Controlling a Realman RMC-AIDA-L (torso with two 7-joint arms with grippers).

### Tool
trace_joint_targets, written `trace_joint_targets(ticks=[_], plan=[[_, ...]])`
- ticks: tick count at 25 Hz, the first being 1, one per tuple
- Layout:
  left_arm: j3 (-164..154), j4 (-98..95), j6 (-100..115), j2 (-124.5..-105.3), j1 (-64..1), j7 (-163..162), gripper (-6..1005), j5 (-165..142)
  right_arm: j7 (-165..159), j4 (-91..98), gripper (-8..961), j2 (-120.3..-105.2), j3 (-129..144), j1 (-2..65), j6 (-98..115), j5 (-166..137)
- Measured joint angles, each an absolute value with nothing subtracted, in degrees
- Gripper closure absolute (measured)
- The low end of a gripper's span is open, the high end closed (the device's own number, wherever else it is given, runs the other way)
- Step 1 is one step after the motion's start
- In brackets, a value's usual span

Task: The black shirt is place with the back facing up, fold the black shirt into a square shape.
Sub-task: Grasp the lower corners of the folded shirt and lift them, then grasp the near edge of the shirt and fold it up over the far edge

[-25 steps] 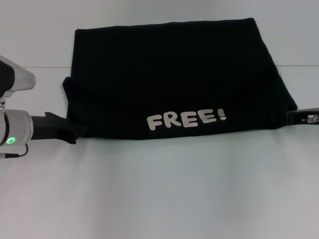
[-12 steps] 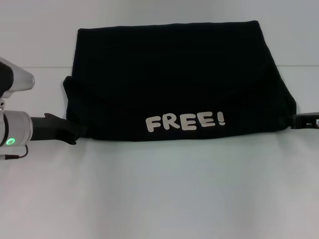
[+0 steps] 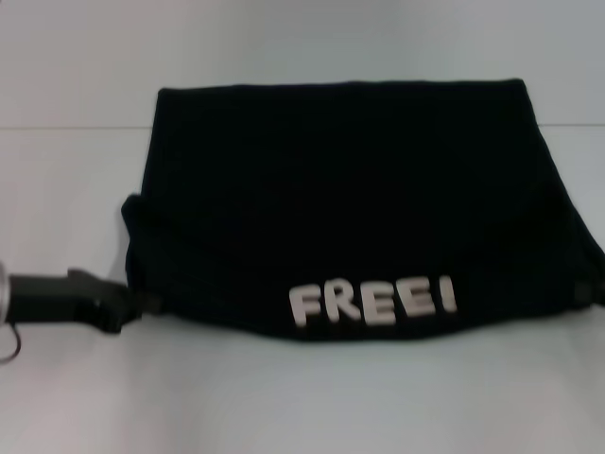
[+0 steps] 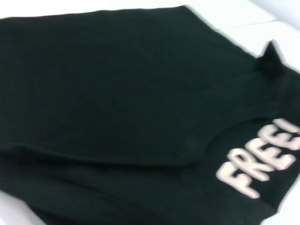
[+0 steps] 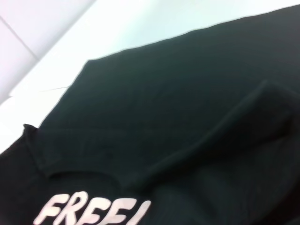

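The black shirt [image 3: 340, 189] lies folded over on the white table, its silver-white "FREE!" lettering [image 3: 373, 301] along the near edge. At the shirt's near left corner, my left gripper [image 3: 128, 305] is shut on the cloth. My right gripper [image 3: 594, 291] holds the near right corner and shows only as a dark tip at the picture's edge. The left wrist view is filled by the shirt [image 4: 117, 93] and its lettering [image 4: 262, 159]. The right wrist view shows the shirt [image 5: 187, 93] with a raised fold across it. Neither wrist view shows fingers.
The white table [image 3: 302, 397] stretches bare in front of the shirt and on its left. The table continues behind the shirt's far edge.
The shirt's near edge with the lettering has come nearer and lower in the head view, and the shirt looks larger. Both grippers moved the same way with its corners.
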State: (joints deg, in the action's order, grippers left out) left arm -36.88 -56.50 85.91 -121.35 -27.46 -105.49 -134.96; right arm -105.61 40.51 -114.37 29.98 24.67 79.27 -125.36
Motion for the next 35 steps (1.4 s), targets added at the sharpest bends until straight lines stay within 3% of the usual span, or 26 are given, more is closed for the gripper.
trace_joint_targets(ticks=[13,20,25,32,35], plan=[[-21.02,-56.23,113.87,-119.43,-22.66,-98.94,992,-135.02,-91.59,40.23,907,-114.77,21.8,9.8,98.52,-124.97],[-20.56,-56.42,115.51,-119.91,-20.46,-98.89,991,-135.19,-90.61,40.74,907,-114.91,20.45,6.98,104.18,-125.2],[-19.96,-55.6,112.21,-118.76,-23.9,-98.91,991,-134.89,-90.26,40.57,907,-113.65,16.74,10.86,104.87,-125.27],[-22.98,-43.16,93.29,-114.49,-36.27,-99.79,992,-135.23,-92.59,36.39,907,-110.82,16.91,23.14,93.63,-125.62],[-24.94,-40.4,86.19,-113.98,-39.0,-100.98,992,-135.26,-93.72,35.17,906,-110.64,17.1,26.24,88.43,-126.8]])
